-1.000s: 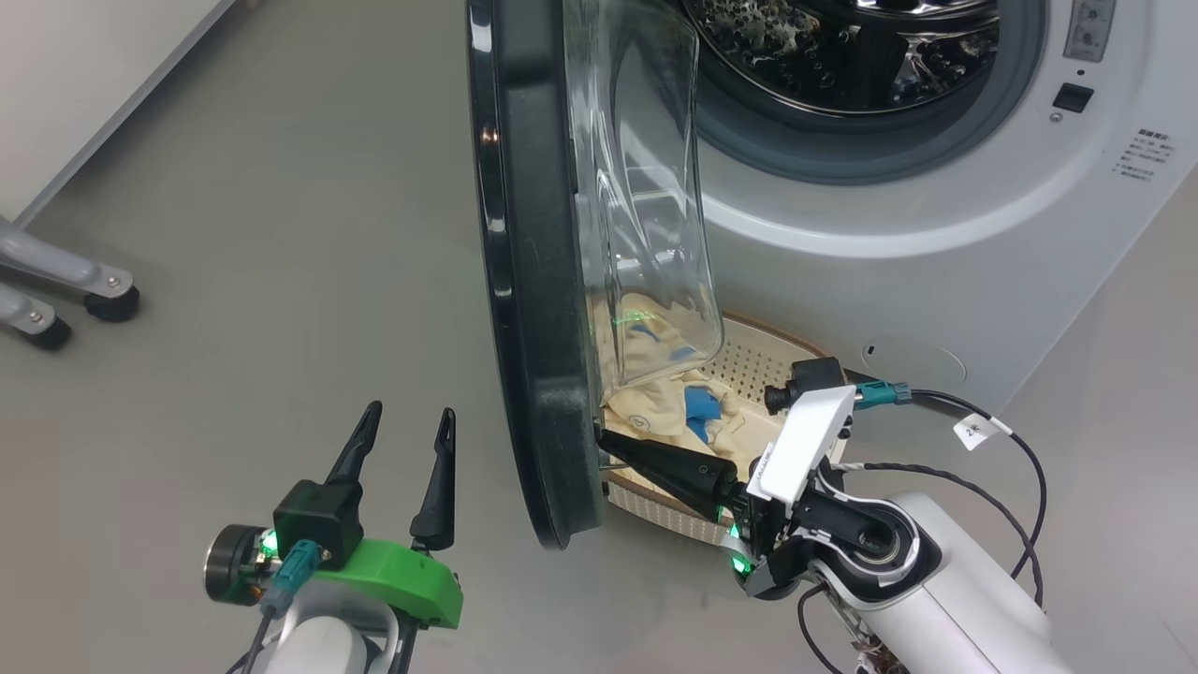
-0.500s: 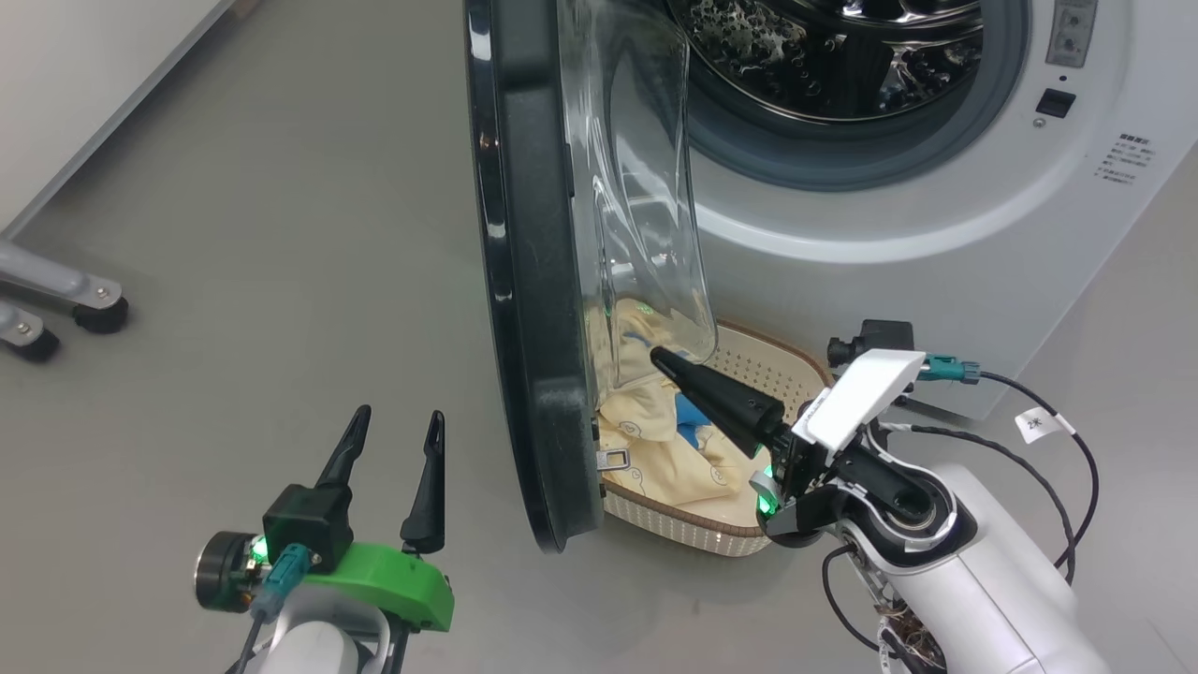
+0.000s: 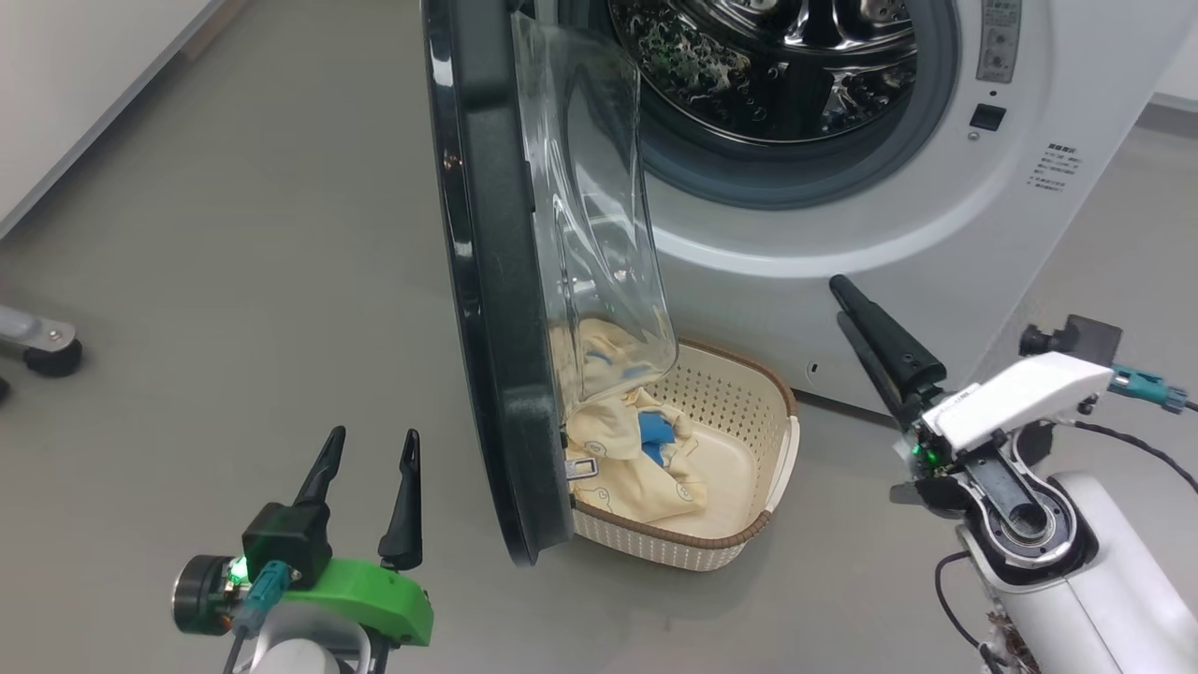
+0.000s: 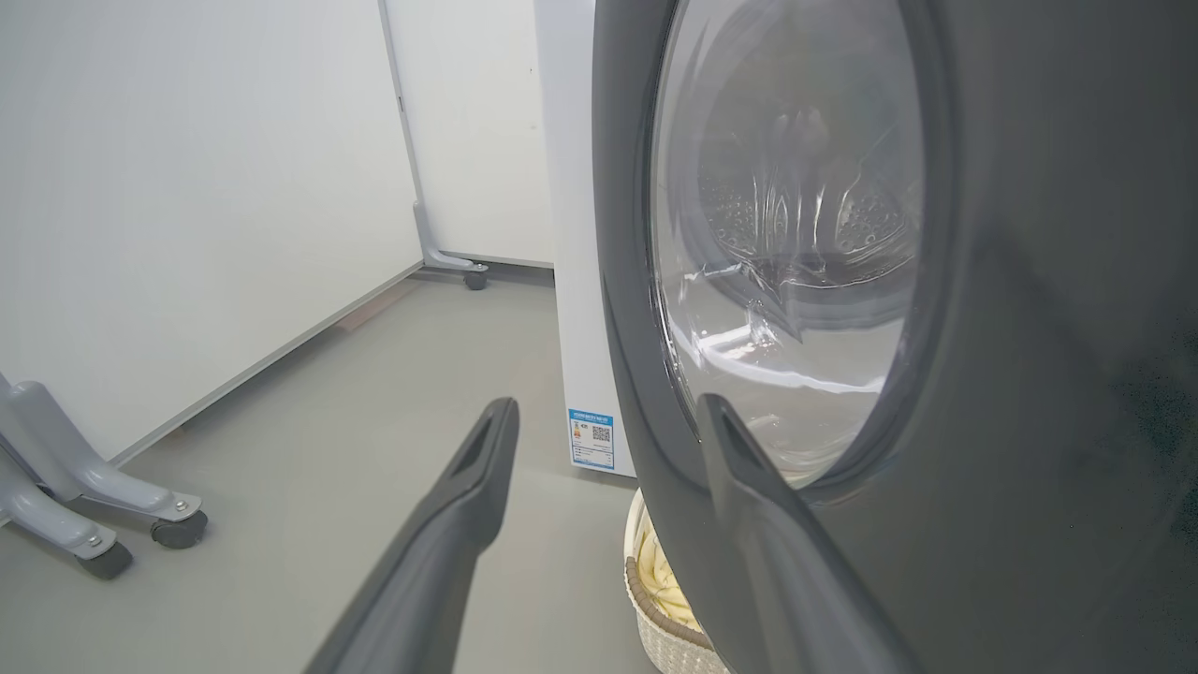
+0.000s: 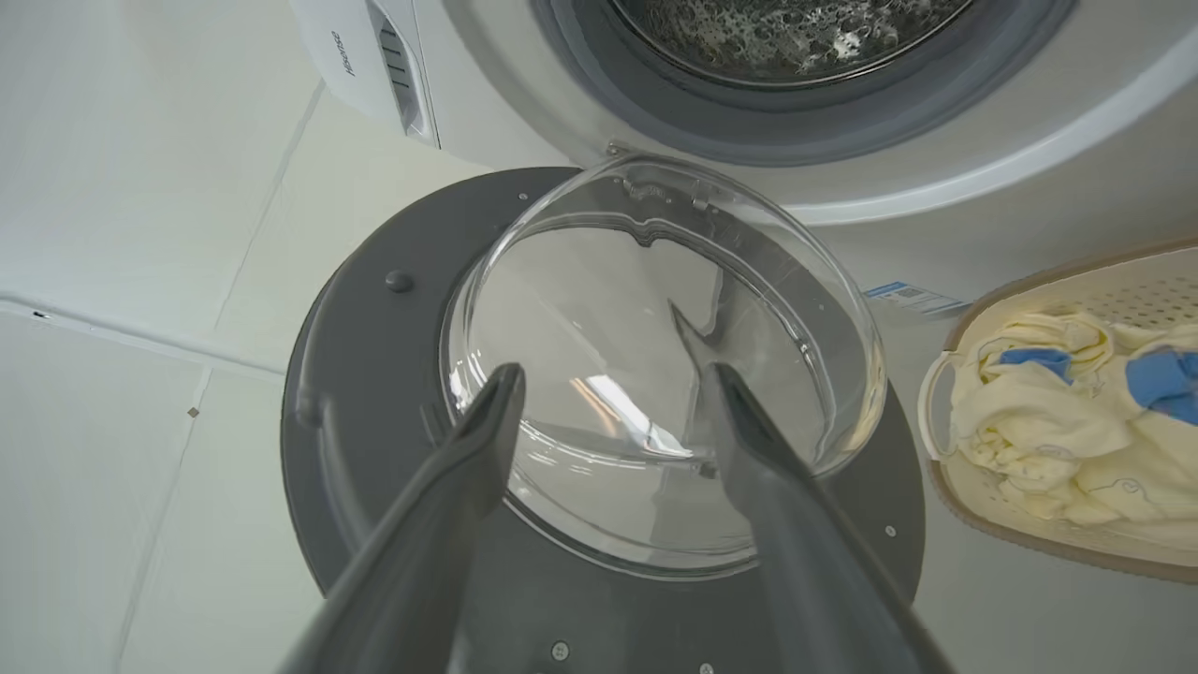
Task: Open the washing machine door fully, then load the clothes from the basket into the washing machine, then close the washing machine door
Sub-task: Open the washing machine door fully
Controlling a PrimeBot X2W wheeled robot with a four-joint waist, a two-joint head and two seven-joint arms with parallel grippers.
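Head view, with wrist views for detail: you see the washing machine door [image 3: 496, 309] standing open, edge-on to you. Its wide rim is glossy black outside and matt grey inside, and a bulging clear glass bowl [image 3: 590, 234] projects to the right, toward the washing machine [image 3: 936, 215]. The white front panel frames a grey rubber gasket [image 3: 777, 173] and a perforated steel drum [image 3: 777, 56], whose upper part is cut off by the frame edge. The basket [image 3: 739, 543] is oval cream plastic with perforated walls and a brown woven-look rim. It sits on the grey floor [image 3: 234, 234] just in front of the machine, its left end hidden behind the door's lower edge. The clothes [image 3: 627, 449], soft cream-yellow fabric with blue patches, lie crumpled in the basket's left half, partly seen through the distorting glass. Your left gripper [image 3: 373, 433] hovers near you, left of the door, its dark tapered fingers spread and empty. Your right gripper [image 3: 839, 298] is right of the basket and apart from it, fingers parted and holding nothing. A grey castered leg [image 3: 42, 346] stands at the far left. In the left wrist view, a small blue label [image 4: 592, 438] shows low on the machine.
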